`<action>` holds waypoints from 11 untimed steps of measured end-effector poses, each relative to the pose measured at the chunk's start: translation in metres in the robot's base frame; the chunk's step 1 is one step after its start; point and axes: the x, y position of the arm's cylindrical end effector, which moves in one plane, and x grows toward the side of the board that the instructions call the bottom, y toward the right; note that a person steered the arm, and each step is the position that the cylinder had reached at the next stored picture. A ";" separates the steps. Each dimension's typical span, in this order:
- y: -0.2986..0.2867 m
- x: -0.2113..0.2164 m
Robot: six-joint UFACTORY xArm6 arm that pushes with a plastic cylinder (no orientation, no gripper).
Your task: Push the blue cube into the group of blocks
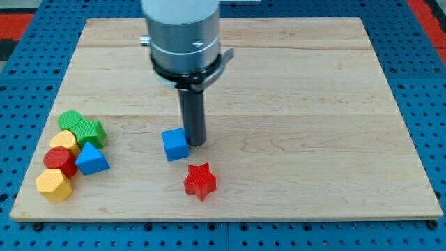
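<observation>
Board (313, 104): wooden, fills most of the view.
Blue cube (175, 145): near centre, slightly toward 7 o'clock.
My tip (196, 142): touching the cube at its 3 o'clock.
Red star (200, 181): near the cube, at its 5 o'clock, apart from it.
Group (72, 155): by the board's edge at 8 o'clock, well apart from the cube, at its 9 o'clock; blocks packed touching one another.

No readable text, label, brand, number or sign shows on anything in the view.
</observation>
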 end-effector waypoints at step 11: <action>-0.075 0.020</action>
